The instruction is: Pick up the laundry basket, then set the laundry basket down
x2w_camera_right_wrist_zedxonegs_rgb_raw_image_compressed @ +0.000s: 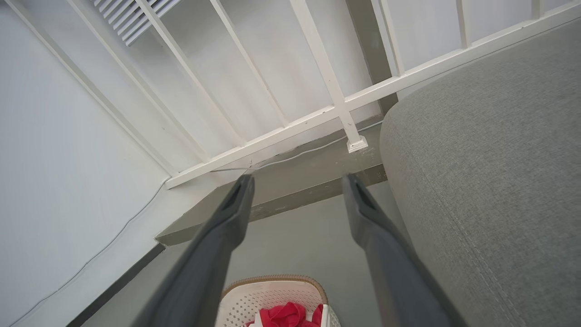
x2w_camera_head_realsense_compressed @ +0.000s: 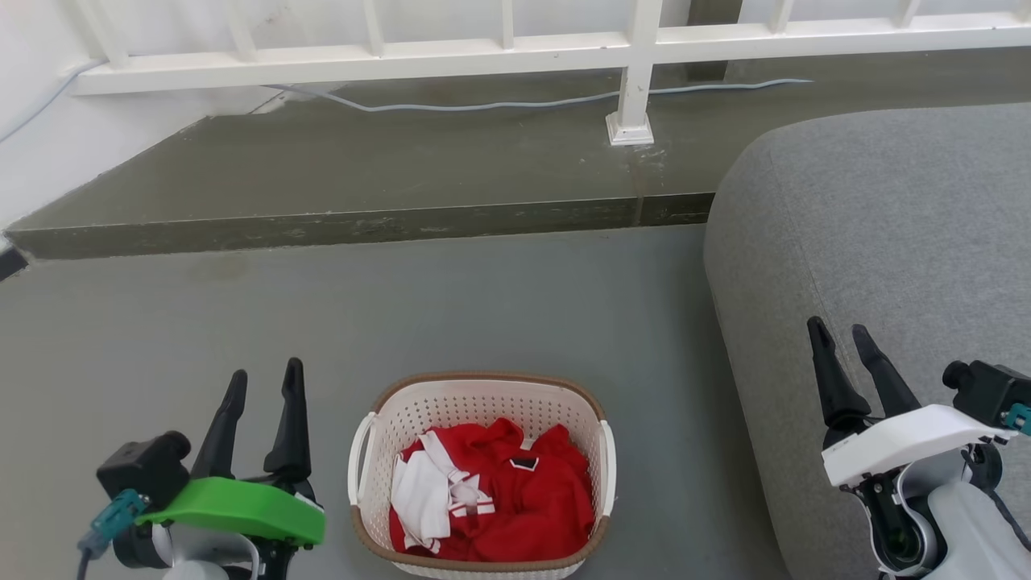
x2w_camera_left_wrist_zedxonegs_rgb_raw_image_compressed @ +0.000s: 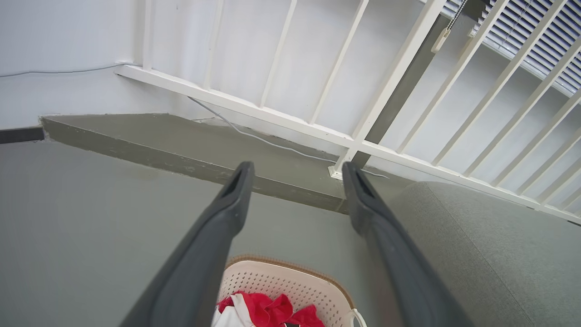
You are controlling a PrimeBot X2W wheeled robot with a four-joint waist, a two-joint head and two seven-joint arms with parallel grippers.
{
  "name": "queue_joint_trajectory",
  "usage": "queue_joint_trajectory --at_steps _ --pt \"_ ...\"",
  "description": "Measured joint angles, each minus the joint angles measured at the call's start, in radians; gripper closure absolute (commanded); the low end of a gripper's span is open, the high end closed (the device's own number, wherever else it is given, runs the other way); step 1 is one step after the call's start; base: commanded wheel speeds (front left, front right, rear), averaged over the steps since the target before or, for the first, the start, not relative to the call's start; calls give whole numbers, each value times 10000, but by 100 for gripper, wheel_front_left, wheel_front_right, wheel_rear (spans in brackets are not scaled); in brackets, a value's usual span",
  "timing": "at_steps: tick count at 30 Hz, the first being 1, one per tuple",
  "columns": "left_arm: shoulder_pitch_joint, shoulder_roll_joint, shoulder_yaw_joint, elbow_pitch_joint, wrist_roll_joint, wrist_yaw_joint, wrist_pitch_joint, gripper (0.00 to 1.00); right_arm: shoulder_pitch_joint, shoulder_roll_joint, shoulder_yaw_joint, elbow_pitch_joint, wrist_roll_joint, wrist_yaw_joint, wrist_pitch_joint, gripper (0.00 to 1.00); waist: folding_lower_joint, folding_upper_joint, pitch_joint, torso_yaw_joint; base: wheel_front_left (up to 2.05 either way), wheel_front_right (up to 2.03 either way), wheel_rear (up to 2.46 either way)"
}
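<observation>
The laundry basket [x2w_camera_head_realsense_compressed: 483,403] is seen standing on the grey floor [x2w_camera_head_realsense_compressed: 451,306] at the near centre, between the two grippers and touched by neither. A red garment [x2w_camera_head_realsense_compressed: 540,499] and a white cloth with red trim [x2w_camera_head_realsense_compressed: 419,499] are piled inside it. The left gripper [x2w_camera_head_realsense_compressed: 266,369] is held just left of the basket, near its white left handle [x2w_camera_head_realsense_compressed: 360,451]. Its fingers are parted and nothing is gripped. The right gripper [x2w_camera_head_realsense_compressed: 838,325] is held well to the right, over the edge of a grey upholstered sofa [x2w_camera_head_realsense_compressed: 886,225]. Its fingers are likewise spread, with nothing between them. In both wrist views the basket's far rim is framed low between the dark fingers. Farther off, a raised concrete step [x2w_camera_head_realsense_compressed: 362,177] is seen running across the floor. A white railing [x2w_camera_head_realsense_compressed: 483,52] is mounted on the step, and a pale cable [x2w_camera_head_realsense_compressed: 483,105] is laid along the railing's foot.
</observation>
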Motion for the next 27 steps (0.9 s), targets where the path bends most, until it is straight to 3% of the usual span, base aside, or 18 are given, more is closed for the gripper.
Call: queue_joint_trajectory --at_steps 15,27 --pt "0 -6 -151 -278 1795 31 -477 0 -29 4 165 69 -1653 13 -531 0 0 0 24 -57 0 0 0" --pt "1 -6 -176 -303 1812 31 -504 0 -67 107 29 180 -1923 102 -558 0 -1 0 43 -94 0 0 0"
